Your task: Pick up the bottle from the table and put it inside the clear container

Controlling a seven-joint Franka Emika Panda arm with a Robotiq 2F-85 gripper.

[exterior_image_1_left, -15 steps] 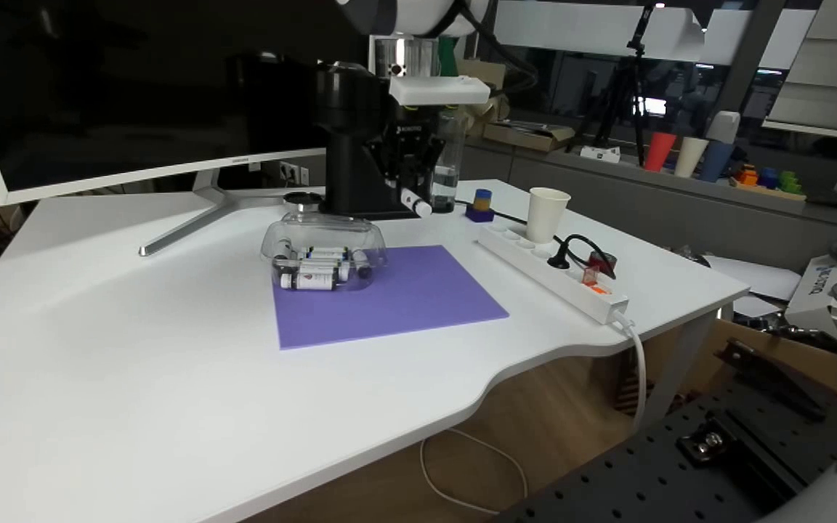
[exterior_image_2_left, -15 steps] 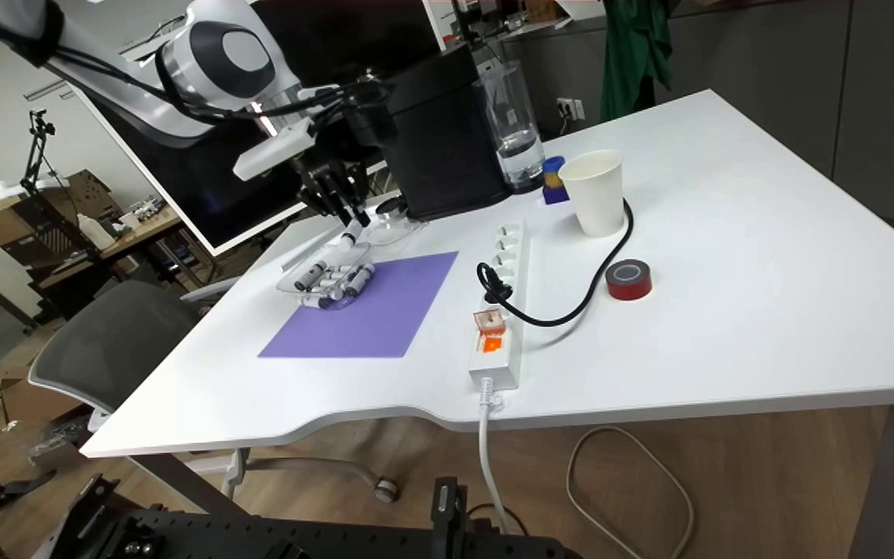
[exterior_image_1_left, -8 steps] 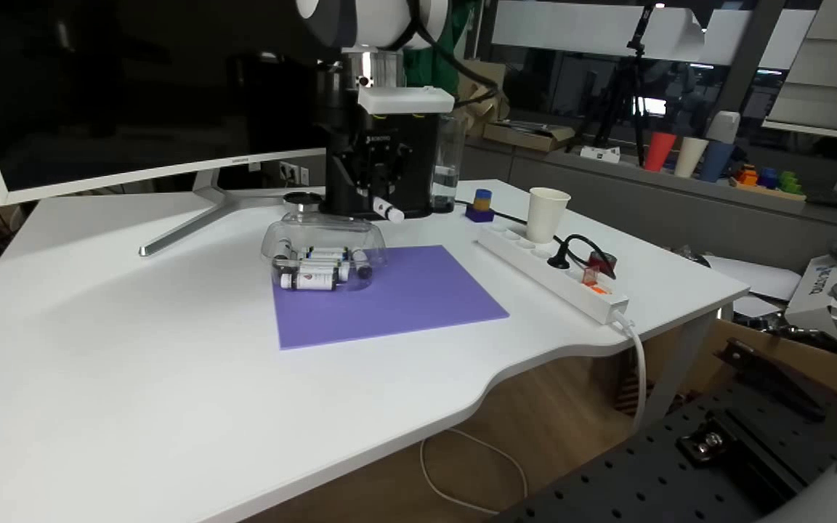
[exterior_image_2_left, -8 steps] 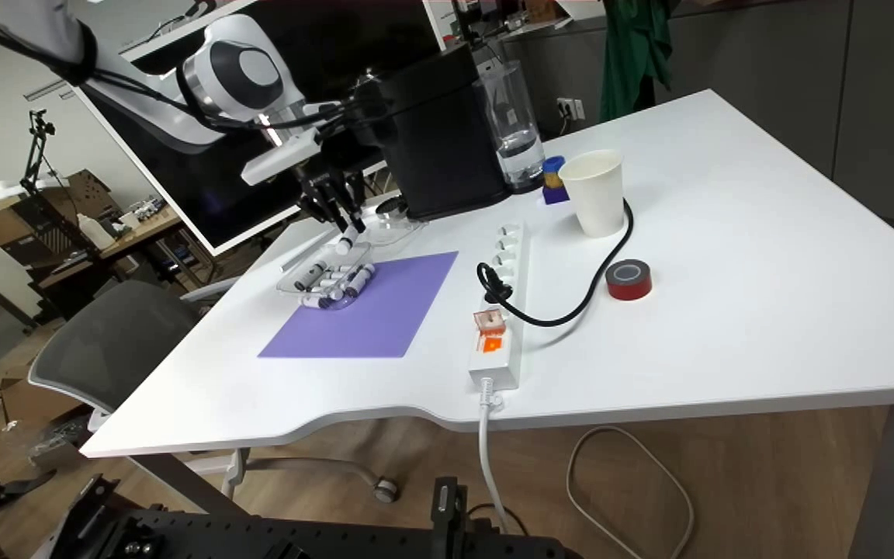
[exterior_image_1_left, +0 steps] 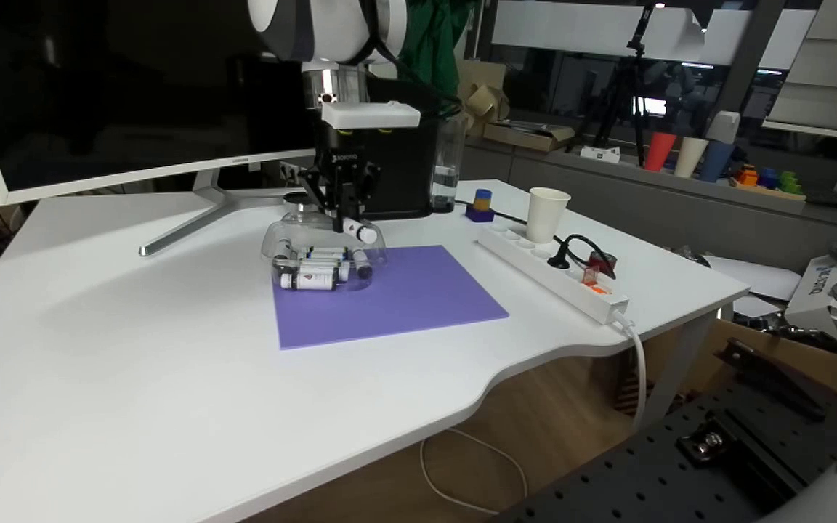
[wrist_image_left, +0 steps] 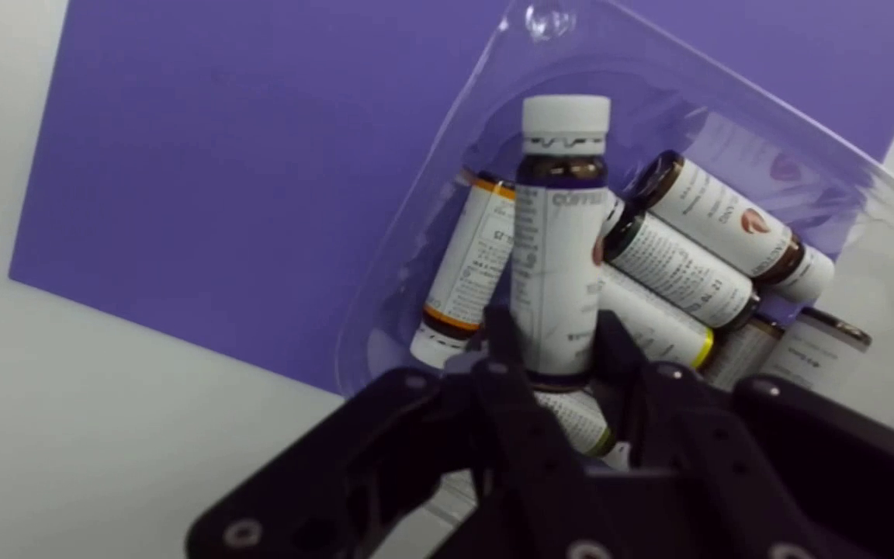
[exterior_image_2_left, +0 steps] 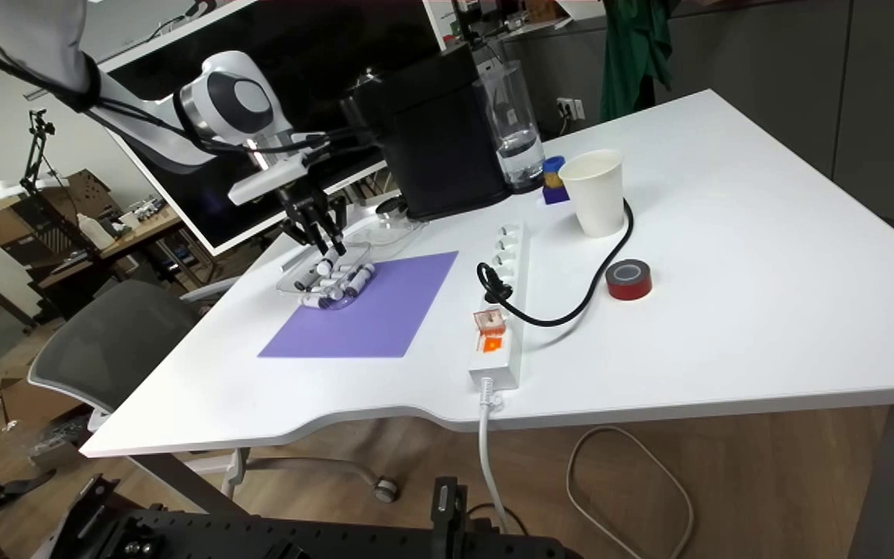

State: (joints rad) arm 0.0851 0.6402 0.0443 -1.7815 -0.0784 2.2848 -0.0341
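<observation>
Holds the bottle [wrist_image_left: 562, 248] clamped between fingers [wrist_image_left: 616, 345] of the gripper [wrist_image_left: 556, 334], over the clear container [wrist_image_left: 641, 74]; partly hides other bottles [wrist_image_left: 678, 268] inside; cannot tell whether above or below the rim.

Bottle [wrist_image_left: 559, 272] in the tool [wrist_image_left: 558, 322] above the container [wrist_image_left: 385, 272], other bottles [wrist_image_left: 472, 256] inside it, mat [wrist_image_left: 206, 155] partly beneath.

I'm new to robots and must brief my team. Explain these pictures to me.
The machine is a robot arm ending in a gripper. The exterior views come from cameras standing apart from it; the wrist view is taken from the arm itself. On the table are a mat, a clear container of bottles resting partly on it, a power strip, a cup and a roll of tape. Pinched in the gripper is one more bottle, held over the container.
</observation>
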